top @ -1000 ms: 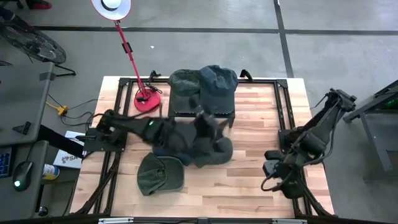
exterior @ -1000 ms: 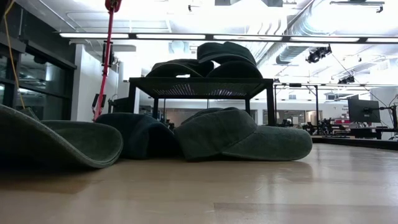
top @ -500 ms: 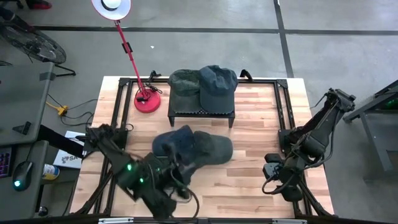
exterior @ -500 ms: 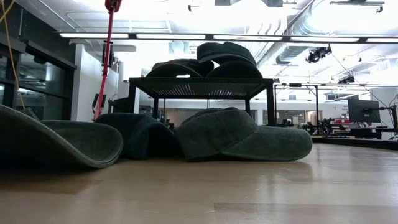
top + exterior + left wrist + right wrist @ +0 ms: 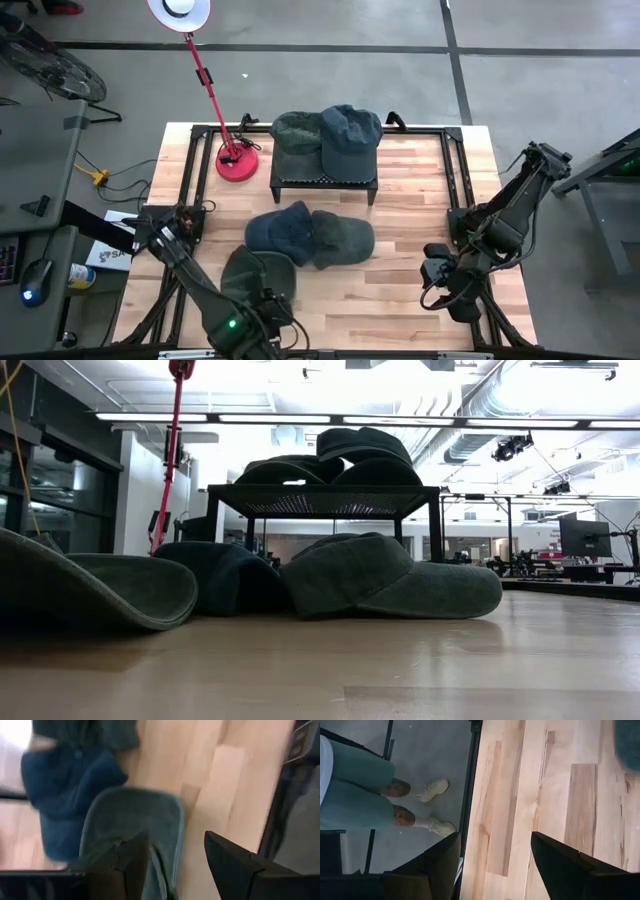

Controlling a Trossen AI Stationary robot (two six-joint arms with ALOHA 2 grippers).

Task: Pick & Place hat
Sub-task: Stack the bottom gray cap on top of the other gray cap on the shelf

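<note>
Three hats lie on the wooden table: a green hat [image 5: 258,278] near the front left, a blue hat [image 5: 282,228] and another green hat [image 5: 342,238] side by side in the middle. My left gripper [image 5: 268,312] hangs open at the table's near edge, tipped down over the near green hat [image 5: 135,825], with the blue hat [image 5: 65,785] beyond it. The wrist picture is blurred and shows no touch. My right gripper [image 5: 437,272] waits open at the table's right side, its fingers [image 5: 560,865] over bare wood.
A black rack [image 5: 325,180] at the far middle carries a green hat [image 5: 296,132] and a blue-grey hat [image 5: 350,135]. A red lamp base [image 5: 238,160] stands at the far left. A person's legs and shoes [image 5: 427,807] show beyond the table's near edge.
My left arm has swung from in front of the rack, over the middle hats, toward the table's near edge. It has sunk and tipped its gripper steeply down over the near green hat. The hats lie as before.
</note>
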